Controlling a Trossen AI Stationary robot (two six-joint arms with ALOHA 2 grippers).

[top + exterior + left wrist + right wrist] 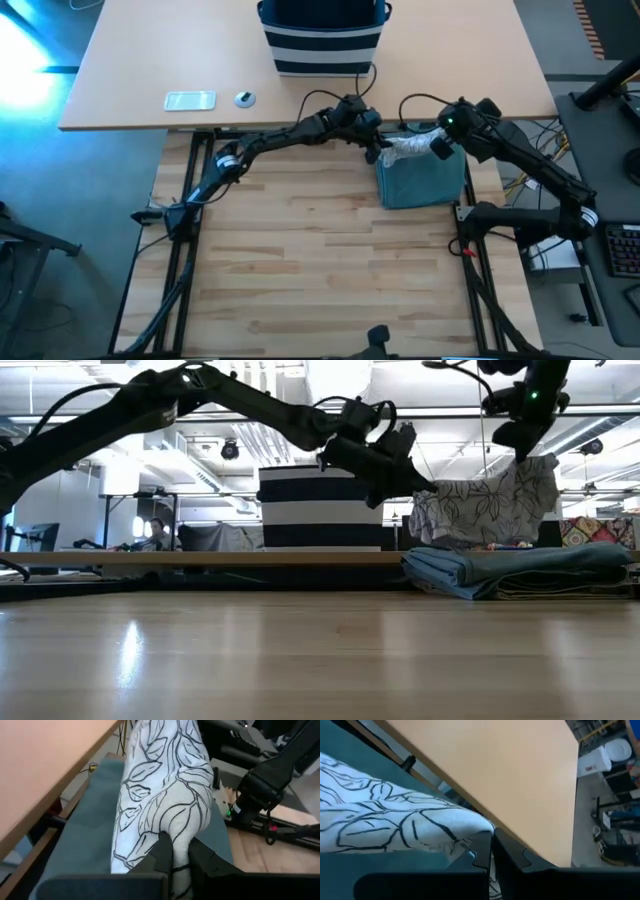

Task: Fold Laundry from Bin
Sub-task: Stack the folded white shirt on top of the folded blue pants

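A grey-white garment with a black leaf print [490, 505] hangs stretched between my two grippers, just above a folded teal-green garment [420, 182] that lies flat at the wooden table's far right. My left gripper [378, 150] is shut on its left end and my right gripper [440, 148] on its right end. The navy bin with white stripes [322, 40] stands on the tan table beyond. I cannot tell whether the print garment's lower edge touches the teal one. My left gripper pinches a bunched fold at the print garment's left end [181, 832] between its two fingers, coming nearly level from the table's left. Cloth runs away from the fingers toward the other gripper. My right gripper pinches the garment's right end [470, 831] between its two fingers, slanting down from the right. In the low view this end [540, 465] is held higher than the left one, and the cloth hangs below it.
The tan table [150, 60] adjoins the wooden table's far edge; on it lie a flat pale device [190, 100] and a small round object [245, 98]. Cables hang near the bin. The wooden table's near and left parts [300, 260] are bare.
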